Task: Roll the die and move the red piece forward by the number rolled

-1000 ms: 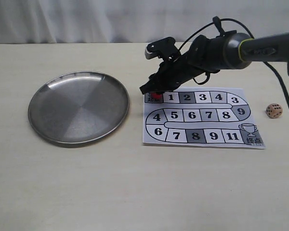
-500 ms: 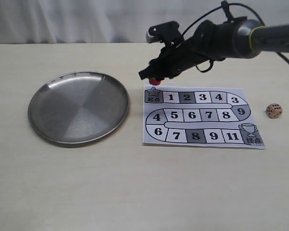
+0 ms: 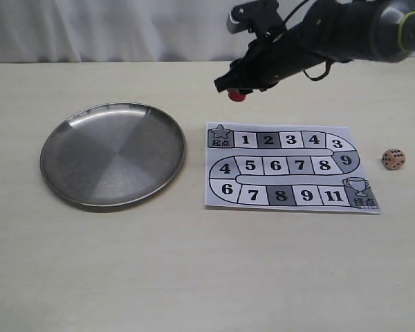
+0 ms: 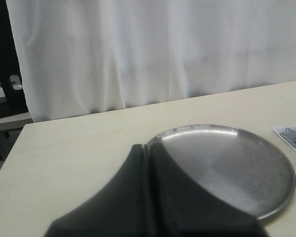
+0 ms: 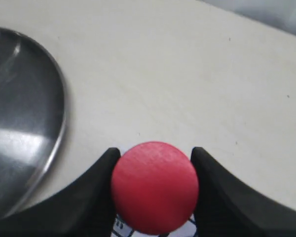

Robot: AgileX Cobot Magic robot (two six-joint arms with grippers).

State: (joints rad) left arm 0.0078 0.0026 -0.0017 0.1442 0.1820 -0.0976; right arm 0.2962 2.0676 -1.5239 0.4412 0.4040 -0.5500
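Red and cylindrical, seen end-on in the right wrist view, the red piece point(image 5: 154, 186) is clamped between the two dark fingers point(image 5: 96, 195) of the right gripper point(image 5: 154, 165), one finger against each side. In the exterior view the same gripper reaches in from the upper right and holds the piece in the air, clear of the desk point(image 3: 194, 277), beyond the far edge of the paper game board point(image 3: 287, 168) and nearest its starred start square point(image 3: 220, 136). How high it hangs cannot be judged, although the right wrist view shows a sliver of printed sheet directly below it. The board lies flat, its numbered squares winding from the start square to a trophy square point(image 3: 360, 188) at the opposite corner. The die point(image 3: 393, 159), a tan cube with dark pips (their count is too small to read), rests on the desk just off the board's right edge, apart from the sheet and from both arms. A round metal plate point(image 3: 113, 155) lies to the left of the board, near it but not touching. The left wrist view shows the left gripper point(image 4: 147, 148) with its fingers pressed together on nothing, held level well short of that plate, with a white curtain point(image 4: 138, 49) behind the desk.
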